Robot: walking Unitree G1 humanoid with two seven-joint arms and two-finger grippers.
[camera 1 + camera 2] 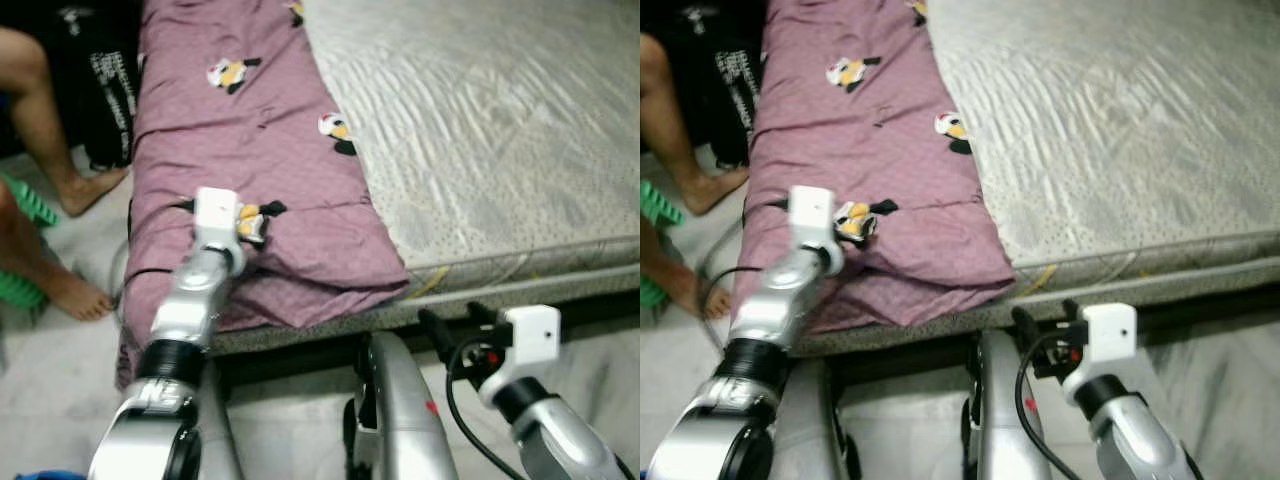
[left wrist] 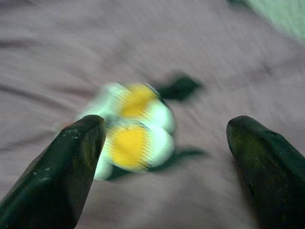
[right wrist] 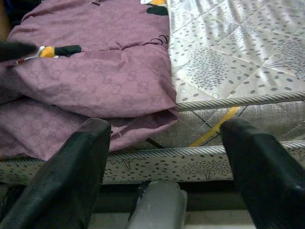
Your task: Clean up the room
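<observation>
left gripper (image 2: pixel 164 143) released over purple blanket (image 1: pixel 240 150), centre-left | right gripper (image 3: pixel 167 157) released (idle, lower right) | blanket folded in a long strip on bed (image 1: pixel 500 130)

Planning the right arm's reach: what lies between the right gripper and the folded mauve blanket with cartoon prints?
In the right wrist view, the open right gripper faces the mauve blanket across the mattress's grey piped edge; nothing else intervenes.
</observation>
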